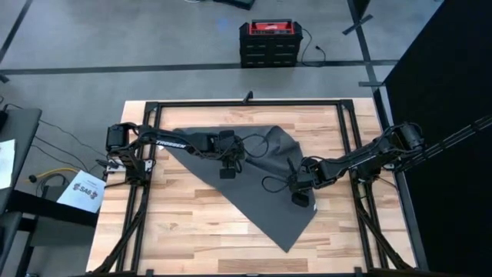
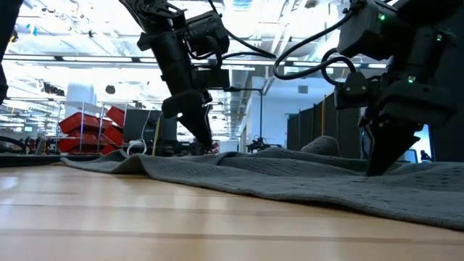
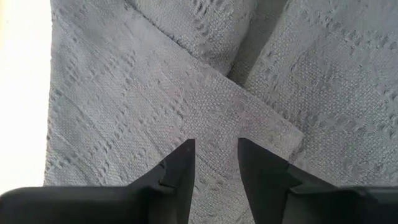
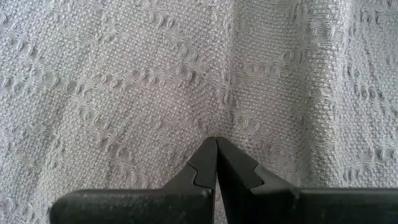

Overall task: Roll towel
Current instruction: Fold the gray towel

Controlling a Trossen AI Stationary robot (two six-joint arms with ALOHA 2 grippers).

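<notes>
The dark grey towel lies spread at a slant across the middle of the wooden table, with low ridges in it. My left gripper is at the towel's far left part. It points down, open, its fingers over an overlapping layer whose corner lies just beyond them. My right gripper is at the towel's right side, shut, pointing down at the cloth. My left gripper stands with its open fingertips low over the overlapping layer; I cannot tell whether they touch it. My right gripper sets its shut fingertips on the towel's upper face from above. A soft crease runs away from the tips. The towel stays flat on the table.
Black frame rails run along the table's left, right and far sides. A red and black box stands on the floor beyond the far edge. Bare wood shows at the near left of the towel.
</notes>
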